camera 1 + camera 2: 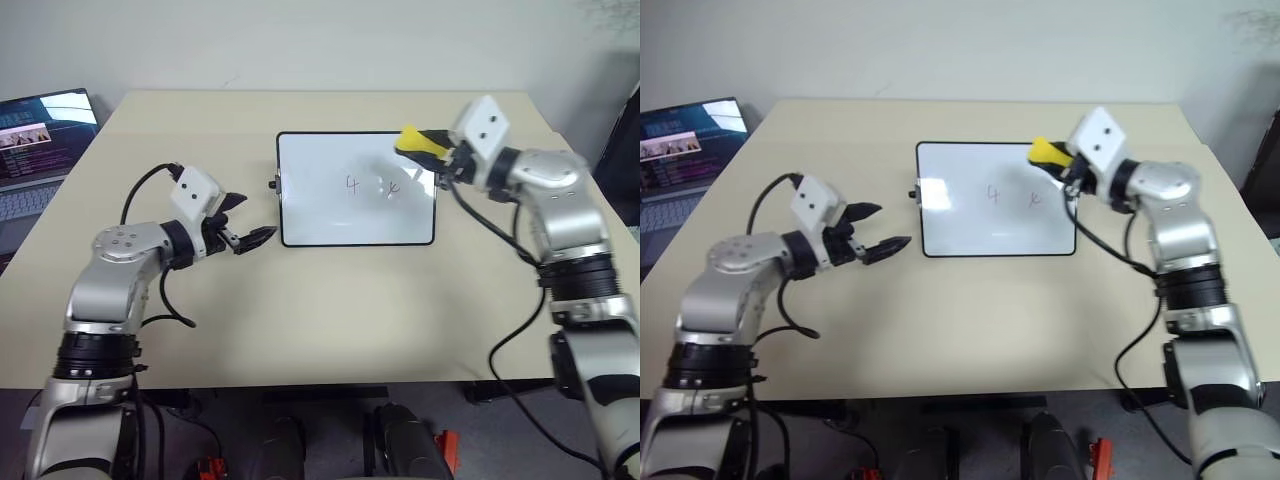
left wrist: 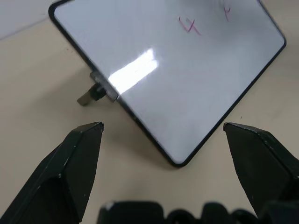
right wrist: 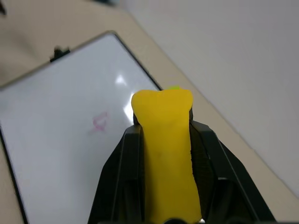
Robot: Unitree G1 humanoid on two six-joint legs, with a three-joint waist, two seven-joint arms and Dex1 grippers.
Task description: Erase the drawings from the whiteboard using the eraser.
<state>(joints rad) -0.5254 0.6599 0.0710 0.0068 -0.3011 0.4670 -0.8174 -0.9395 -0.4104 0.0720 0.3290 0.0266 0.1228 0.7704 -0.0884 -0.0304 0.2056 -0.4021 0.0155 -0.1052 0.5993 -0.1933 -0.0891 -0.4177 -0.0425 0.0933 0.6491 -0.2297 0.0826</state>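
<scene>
Beige table [image 1: 330,320] holds the whiteboard [image 1: 356,215]; my right gripper [image 1: 432,152] hovers level over its far right corner, clamping the eraser [image 1: 418,142] lengthwise, while my left gripper [image 1: 246,222] gapes beside its left edge.

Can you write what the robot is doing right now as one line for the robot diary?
right gripper: shut on eraser, over whiteboard | left gripper: open, beside whiteboard | drawings: not yet erased

- The left gripper [image 2: 163,128] is hovering with its two black fingers [image 2: 70,168] spread wide apart, holding nothing.
- The whiteboard [image 2: 187,84] is lying on the beige table [image 2: 42,84] beyond the fingertips, one corner nearest.
- Reddish drawings [image 2: 189,25] are showing on it.
- A glare patch [image 2: 133,70] is shining near the black side knob [image 2: 93,93].
</scene>
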